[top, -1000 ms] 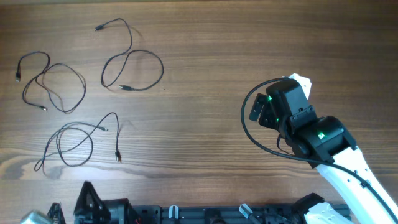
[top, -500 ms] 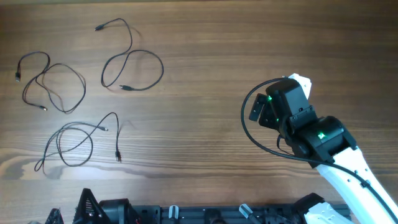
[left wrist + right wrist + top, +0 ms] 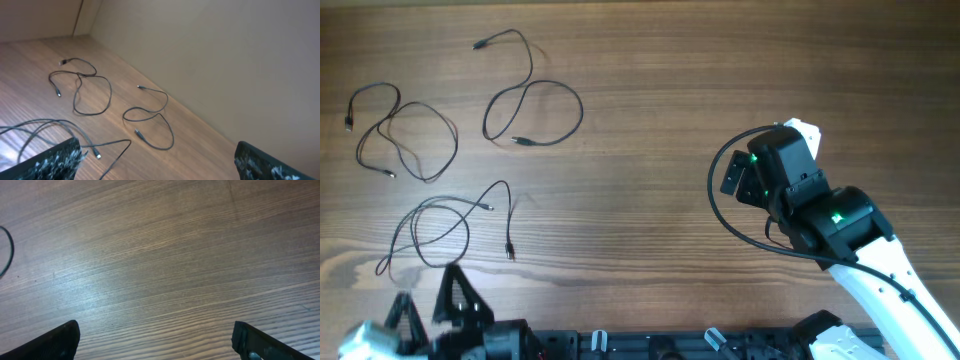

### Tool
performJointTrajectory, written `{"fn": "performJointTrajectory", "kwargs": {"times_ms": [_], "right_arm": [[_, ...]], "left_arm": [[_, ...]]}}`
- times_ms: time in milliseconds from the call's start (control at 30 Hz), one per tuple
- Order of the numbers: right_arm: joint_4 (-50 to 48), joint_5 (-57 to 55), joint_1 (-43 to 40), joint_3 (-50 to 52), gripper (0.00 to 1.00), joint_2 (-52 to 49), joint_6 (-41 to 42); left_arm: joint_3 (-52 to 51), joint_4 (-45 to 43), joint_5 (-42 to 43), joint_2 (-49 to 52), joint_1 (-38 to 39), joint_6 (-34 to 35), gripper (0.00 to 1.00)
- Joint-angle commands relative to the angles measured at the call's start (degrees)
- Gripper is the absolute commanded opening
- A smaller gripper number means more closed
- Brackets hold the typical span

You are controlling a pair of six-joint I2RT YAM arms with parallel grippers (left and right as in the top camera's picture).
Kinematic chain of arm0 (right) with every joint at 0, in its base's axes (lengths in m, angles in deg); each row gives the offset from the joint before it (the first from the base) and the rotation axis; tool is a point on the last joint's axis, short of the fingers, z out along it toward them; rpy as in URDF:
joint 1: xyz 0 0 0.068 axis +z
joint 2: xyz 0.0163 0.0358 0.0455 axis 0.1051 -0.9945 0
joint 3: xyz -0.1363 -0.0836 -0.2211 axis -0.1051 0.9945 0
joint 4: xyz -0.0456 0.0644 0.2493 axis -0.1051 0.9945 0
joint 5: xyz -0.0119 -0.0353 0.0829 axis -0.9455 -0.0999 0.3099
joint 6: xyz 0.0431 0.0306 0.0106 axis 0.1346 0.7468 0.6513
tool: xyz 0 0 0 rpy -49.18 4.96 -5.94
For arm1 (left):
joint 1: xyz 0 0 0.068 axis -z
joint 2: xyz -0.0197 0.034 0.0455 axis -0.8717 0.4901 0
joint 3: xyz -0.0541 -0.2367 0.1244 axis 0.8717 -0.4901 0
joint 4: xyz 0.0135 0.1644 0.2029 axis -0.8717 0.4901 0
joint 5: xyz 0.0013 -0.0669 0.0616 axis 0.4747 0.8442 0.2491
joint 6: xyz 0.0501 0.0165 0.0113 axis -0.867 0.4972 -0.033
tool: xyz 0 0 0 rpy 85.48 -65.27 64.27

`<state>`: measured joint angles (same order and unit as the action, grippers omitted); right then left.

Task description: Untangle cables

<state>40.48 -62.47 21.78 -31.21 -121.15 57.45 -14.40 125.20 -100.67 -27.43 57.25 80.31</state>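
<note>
A: Surface: wooden table (image 3: 650, 120), pale wall (image 3: 225, 60) behind. Items?

B: Three, left side, well apart: far-left cable (image 3: 455, 140), middle cable (image 3: 582, 112), near cable (image 3: 468, 232). None knotted together; each only loops over itself.

A: Jaws?

B: Spread and empty on both: left gripper (image 3: 155, 165) by the near cable, right gripper (image 3: 155, 340) over bare wood. Task looks still under way.

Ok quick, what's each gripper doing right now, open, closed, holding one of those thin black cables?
Left black two-finger gripper: open, holding nothing; thin black cables lie ahead of it.
Right black two-finger gripper: open, empty, above the brown wooden table.
</note>
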Motion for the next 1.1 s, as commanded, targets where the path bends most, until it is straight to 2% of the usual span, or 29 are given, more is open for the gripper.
{"fn": "performJointTrajectory", "kwargs": {"times_ms": [0, 567, 833, 967, 1067], "right_arm": [[-0.2, -1.0, -0.1, 0.0, 1.00, -0.5, 0.7], [-0.2, -1.0, -0.1, 0.0, 1.00, -0.5, 0.7], [-0.2, -1.0, -0.1, 0.0, 1.00, -0.4, 0.7], [-0.2, -1.0, -0.1, 0.0, 1.00, -0.4, 0.7], [-0.2, -1.0, -0.1, 0.0, 1.00, -0.5, 0.7]], "left_arm": [[-7.3, -7.5, -0.7, -0.4, -0.2, -0.6, 1.00], [-35.3, -41.4, 3.0, -0.3, -0.2, -0.7, 1.00], [-41.1, -46.2, 2.9, -0.3, -0.2, -0.8, 1.00], [-42.7, -46.2, 3.0, -0.3, -0.2, -8.2, 1.00], [-43.6, -46.4, 3.2, -0.3, -0.2, -8.4, 1.00]]}}
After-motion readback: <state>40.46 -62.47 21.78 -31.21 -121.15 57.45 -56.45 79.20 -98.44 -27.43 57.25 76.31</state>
